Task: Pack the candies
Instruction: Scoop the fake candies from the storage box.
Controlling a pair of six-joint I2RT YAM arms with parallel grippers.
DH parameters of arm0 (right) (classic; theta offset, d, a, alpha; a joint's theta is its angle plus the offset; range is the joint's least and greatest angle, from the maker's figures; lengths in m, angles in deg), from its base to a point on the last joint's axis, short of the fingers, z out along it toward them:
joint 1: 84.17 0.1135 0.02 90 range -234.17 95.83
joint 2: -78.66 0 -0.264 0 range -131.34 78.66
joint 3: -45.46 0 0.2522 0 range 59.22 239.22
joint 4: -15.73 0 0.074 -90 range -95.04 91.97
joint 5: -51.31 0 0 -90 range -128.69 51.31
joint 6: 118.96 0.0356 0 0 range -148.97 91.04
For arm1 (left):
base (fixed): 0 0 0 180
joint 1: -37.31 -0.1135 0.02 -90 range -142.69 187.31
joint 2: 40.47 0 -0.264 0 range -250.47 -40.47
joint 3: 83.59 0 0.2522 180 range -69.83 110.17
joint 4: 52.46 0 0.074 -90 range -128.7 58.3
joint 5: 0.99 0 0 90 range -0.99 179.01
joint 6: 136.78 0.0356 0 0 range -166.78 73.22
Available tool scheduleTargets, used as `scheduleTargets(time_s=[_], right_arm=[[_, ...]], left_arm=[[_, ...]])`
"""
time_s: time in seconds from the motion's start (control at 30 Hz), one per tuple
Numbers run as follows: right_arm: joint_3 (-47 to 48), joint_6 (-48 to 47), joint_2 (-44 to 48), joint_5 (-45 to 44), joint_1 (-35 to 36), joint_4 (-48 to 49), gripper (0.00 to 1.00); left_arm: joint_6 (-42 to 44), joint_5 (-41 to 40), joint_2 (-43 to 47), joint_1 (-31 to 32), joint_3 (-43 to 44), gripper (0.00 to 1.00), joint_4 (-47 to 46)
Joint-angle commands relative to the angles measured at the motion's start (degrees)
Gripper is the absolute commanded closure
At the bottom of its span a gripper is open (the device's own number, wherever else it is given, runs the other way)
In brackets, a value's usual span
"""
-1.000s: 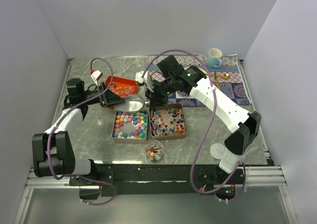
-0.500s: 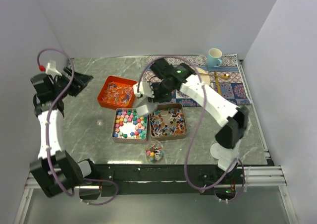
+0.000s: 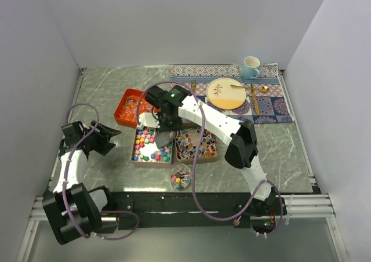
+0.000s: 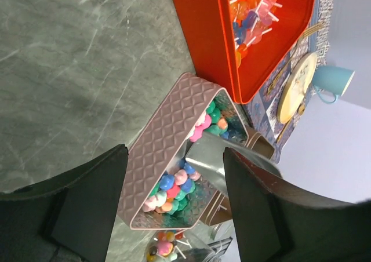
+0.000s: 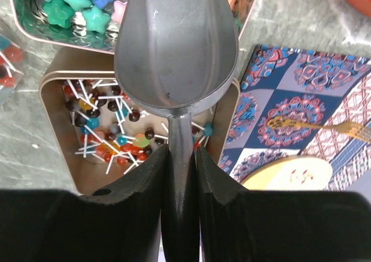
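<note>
Chunky coloured candies point(image 3: 145, 141) fill a pink tin point(image 3: 133, 149); they also show in the left wrist view point(image 4: 174, 186) and the right wrist view point(image 5: 75, 7). My right gripper point(image 3: 161, 124) is shut on the handle of a metal scoop point(image 3: 162, 139). The empty scoop bowl point(image 5: 174, 47) hangs over the right edge of the pink tin, and the gripper point(image 5: 181, 157) is above the lollipop tin point(image 5: 58, 157). My left gripper point(image 3: 110, 140) is open and empty, left of the pink tin point(image 4: 168, 134) and facing it. The scoop point(image 4: 226, 163) shows beyond that tin.
Lollipops point(image 3: 197, 141) fill the second tin. An orange tray point(image 3: 124, 117) of lollipops stands behind the tins. A small clear container of candies point(image 3: 181, 178) lies in front of them. A placemat point(image 3: 272, 102) at the back right carries a plate point(image 3: 226, 93), cutlery and a mug point(image 3: 250, 66).
My left arm swung from the orange tray down to just left of the pink tin. My right gripper lowered the scoop over the chunky-candy tin.
</note>
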Motion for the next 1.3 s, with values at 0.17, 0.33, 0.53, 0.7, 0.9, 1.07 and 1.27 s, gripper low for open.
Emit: scheduleTargets(time_s=[0.17, 0.33, 0.53, 0.7, 0.9, 1.07, 1.27], right_arm=[[-5.1, 8.7, 4.9, -12.1, 2.3, -6.4, 1.00], [-6.3, 15.0, 1.0, -13.5, 2.0, -6.5, 1.00], [-4.7, 18.5, -2.6, -16.4, 2.4, -6.6, 1.00], [-7.0, 16.5, -1.7, -20.7, 2.8, -6.6, 1.00], [-5.2, 10.9, -2.5, -27.3, 4.3, -6.5, 1.00], [-3.7, 3.8, -0.7, -34.6, 4.8, -6.6, 1.00], [-3.0, -0.7, -1.0, -39.2, 8.5, -6.4, 1.00]], left_arm=[[-3.4, -1.3, 0.9, 0.5, -2.6, 0.28, 0.2], [-5.1, -2.3, 0.3, 1.3, -3.8, 0.24, 1.7], [-5.3, -2.9, -0.9, 3.3, -3.2, 0.23, 4.0], [-6.8, -4.4, -2.9, 4.2, -1.1, 0.23, 7.4], [-10.6, -8.6, -4.1, 4.5, -0.3, 0.22, 10.6], [-11.1, -7.0, -6.5, 4.1, 2.5, 0.22, 11.3], [-11.4, -5.5, -7.1, 4.0, 4.7, 0.22, 10.7]])
